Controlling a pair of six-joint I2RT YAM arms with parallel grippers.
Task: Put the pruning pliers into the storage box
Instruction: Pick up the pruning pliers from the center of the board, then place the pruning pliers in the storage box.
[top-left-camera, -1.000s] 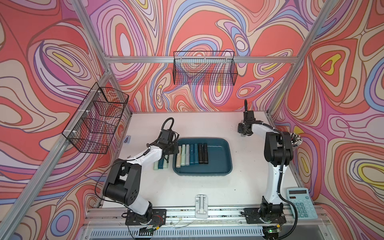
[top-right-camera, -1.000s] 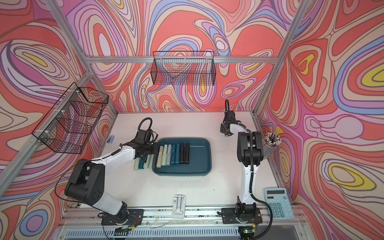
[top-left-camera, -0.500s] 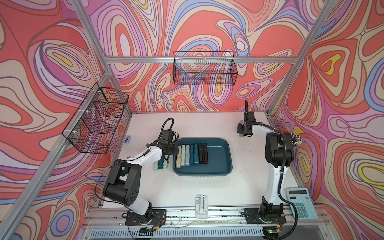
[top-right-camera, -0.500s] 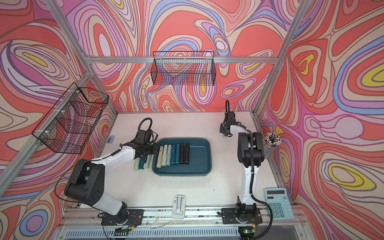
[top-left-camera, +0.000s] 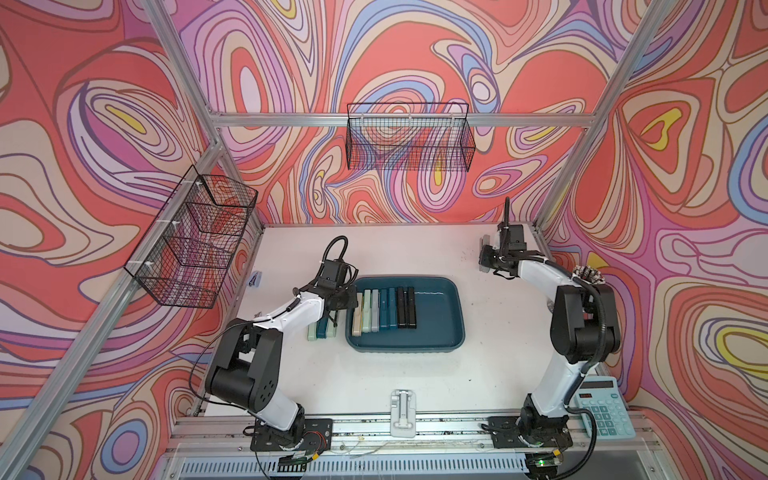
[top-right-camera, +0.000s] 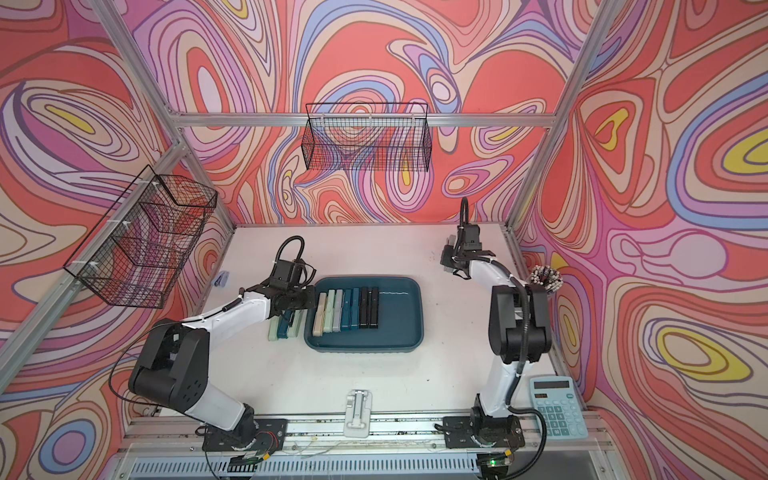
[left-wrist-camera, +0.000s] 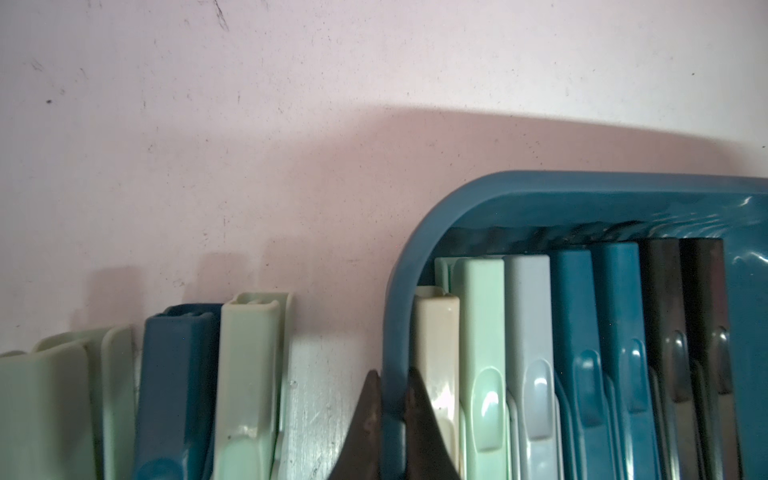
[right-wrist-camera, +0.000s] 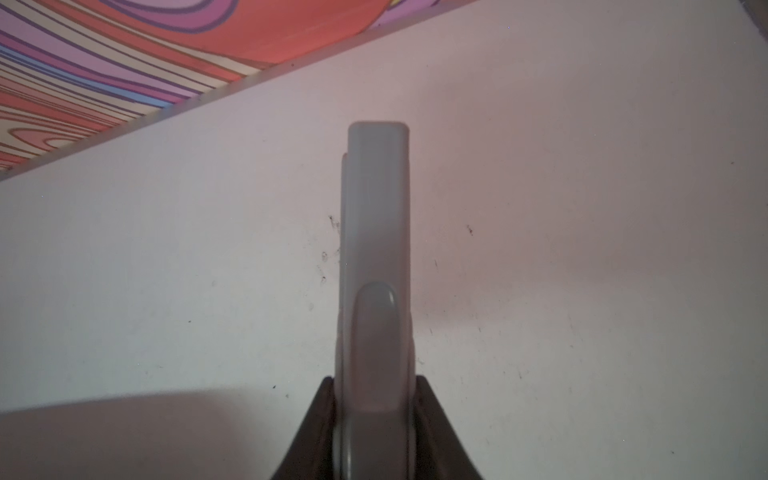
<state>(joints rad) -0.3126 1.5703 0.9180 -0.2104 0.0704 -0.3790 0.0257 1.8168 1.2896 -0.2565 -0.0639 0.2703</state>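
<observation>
Left fingers (left-wrist-camera: 368, 419) pinched on side wall of storage box (top-left-camera: 436, 320), one inside, one outside. Row of pruning pliers (top-left-camera: 384, 309) lies in box. Few other pliers (top-left-camera: 322, 328) on bench (top-left-camera: 374, 382), just beside box. Right fingers (right-wrist-camera: 432, 428) clamped on grey pliers (right-wrist-camera: 376, 216) near far right bench corner, well apart from box.
</observation>
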